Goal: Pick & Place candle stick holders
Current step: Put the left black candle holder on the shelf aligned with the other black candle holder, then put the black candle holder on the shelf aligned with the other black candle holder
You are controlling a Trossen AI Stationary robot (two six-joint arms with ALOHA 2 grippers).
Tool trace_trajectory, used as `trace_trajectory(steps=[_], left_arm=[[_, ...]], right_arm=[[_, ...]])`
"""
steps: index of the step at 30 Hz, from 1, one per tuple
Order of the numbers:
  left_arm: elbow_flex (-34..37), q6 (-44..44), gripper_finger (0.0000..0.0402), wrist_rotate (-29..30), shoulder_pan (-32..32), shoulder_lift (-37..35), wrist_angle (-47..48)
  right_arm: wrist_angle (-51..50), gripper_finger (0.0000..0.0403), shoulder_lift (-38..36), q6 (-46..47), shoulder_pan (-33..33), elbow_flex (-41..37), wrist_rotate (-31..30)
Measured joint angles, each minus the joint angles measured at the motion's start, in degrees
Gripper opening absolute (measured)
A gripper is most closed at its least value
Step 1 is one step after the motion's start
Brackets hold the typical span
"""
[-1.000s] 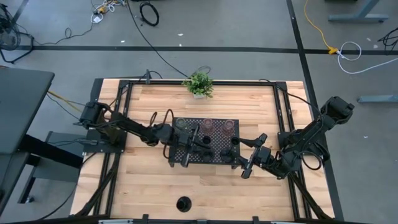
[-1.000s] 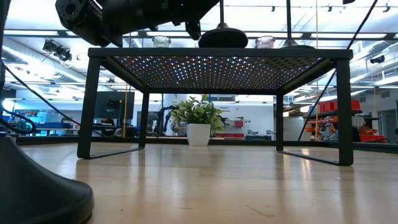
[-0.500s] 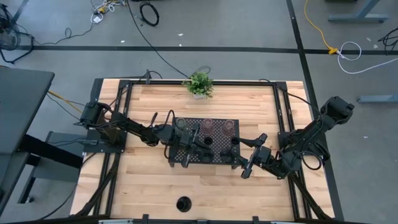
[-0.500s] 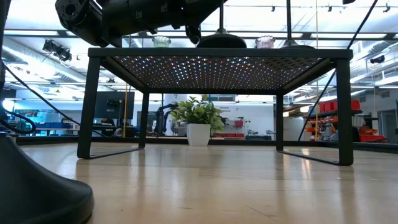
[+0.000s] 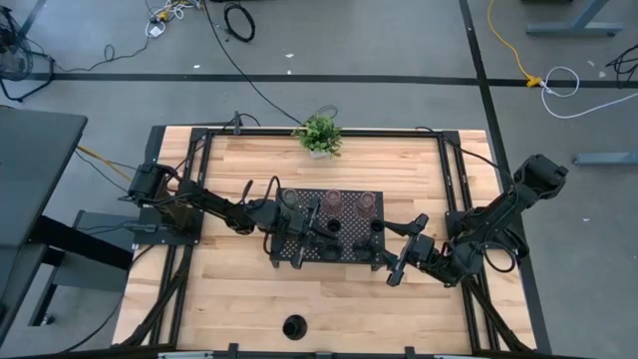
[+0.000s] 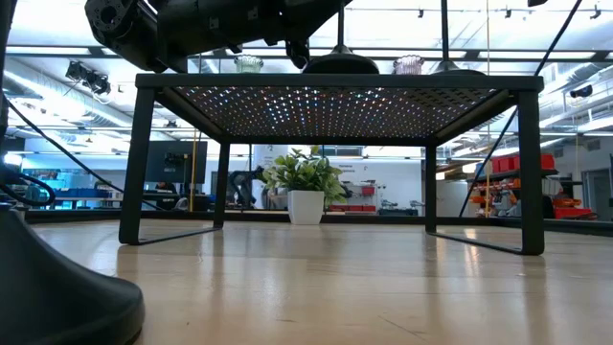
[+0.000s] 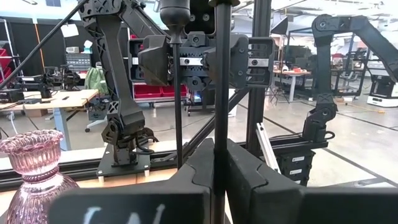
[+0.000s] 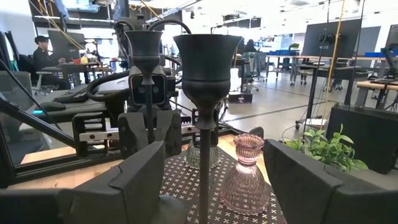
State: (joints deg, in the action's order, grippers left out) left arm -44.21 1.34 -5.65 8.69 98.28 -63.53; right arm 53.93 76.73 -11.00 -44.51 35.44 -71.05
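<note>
Two tall black thin-stemmed holders point(image 5: 317, 221) are standing on the black perforated rectangular tray point(image 5: 349, 255). Left gripper point(image 7: 214, 177) is staying clamped on one stem near the tray's middle; right gripper point(image 8: 208, 180) is straddling the other, fingers still apart, so nothing is lifting yet.

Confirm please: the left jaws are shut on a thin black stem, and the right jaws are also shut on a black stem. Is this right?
Not quite. The left gripper is shut on a thin black stem, but the right gripper stands open: in the right wrist view its jaws sit apart on either side of the other black stem, not touching it.
</note>
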Motion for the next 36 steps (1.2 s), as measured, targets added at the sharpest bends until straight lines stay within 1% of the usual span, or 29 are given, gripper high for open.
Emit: trace_trajectory(steps=[3, 10, 22, 25, 28, 36], left_arm=[[0.00, 0.00, 0.0025, 0.06, 0.00, 0.00, 0.00], [0.00, 1.20, 0.0048, 2.54, 0.00, 0.00, -0.12], [0.00, 1.05, 0.0051, 2.62, 0.00, 0.00, -0.04], [0.00, 0.98, 0.0058, 2.87, 0.01, 0.00, -0.04], [0.00, 0.55, 0.0082, 3.45, 0.07, 0.00, -0.02], [0.02, 0.37, 0.0176, 3.48, 0.07, 0.00, -0.02]], right_arm=[[0.00, 0.0272, 0.00, 0.00, 0.00, 0.00, 0.02], [0.00, 0.0272, 0.00, 0.00, 0.00, 0.00, 0.00], [-0.02, 0.0272, 0.00, 0.00, 0.00, 0.00, 0.00], [-0.02, 0.0272, 0.00, 0.00, 0.00, 0.00, 0.04], [-0.24, 0.0272, 0.00, 0.00, 0.00, 0.00, 0.03], [-0.99, 0.0272, 0.02, 0.00, 0.00, 0.00, -0.02]])
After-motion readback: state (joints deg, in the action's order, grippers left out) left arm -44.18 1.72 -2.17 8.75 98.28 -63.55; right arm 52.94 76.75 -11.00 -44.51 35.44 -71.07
